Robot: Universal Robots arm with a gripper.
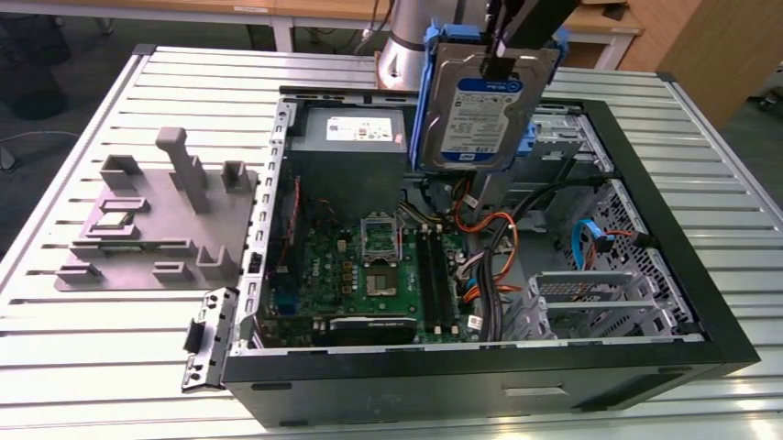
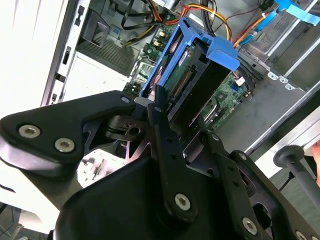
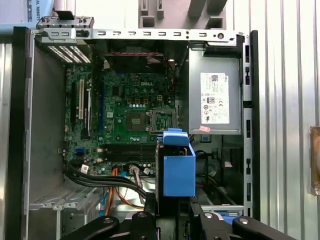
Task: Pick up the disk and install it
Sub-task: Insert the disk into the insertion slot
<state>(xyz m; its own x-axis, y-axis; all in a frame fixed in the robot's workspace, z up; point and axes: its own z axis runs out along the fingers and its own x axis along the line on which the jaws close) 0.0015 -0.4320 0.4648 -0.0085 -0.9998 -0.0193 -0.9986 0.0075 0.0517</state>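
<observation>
The flat silver-grey metal disk [image 1: 483, 115], blue-edged, is clamped across its faces by the claw [image 1: 496, 57]; it is thought stiff, heavy and easily broken.

You have a white-and-blue label [image 1: 483, 124] on the face of the disk [image 1: 463, 64]; in the exterior view its print is too fine for you to read. In the first wrist view a white label [image 3: 215, 98] stands on the grey power supply [image 3: 215, 65], covered with small print and marks you cannot make out; white lettering [image 3: 145, 89] sits on the green circuit board [image 3: 120, 115]; dark letters [image 3: 37, 10], cut off, stand on a pale blue surface beside the case.
</observation>
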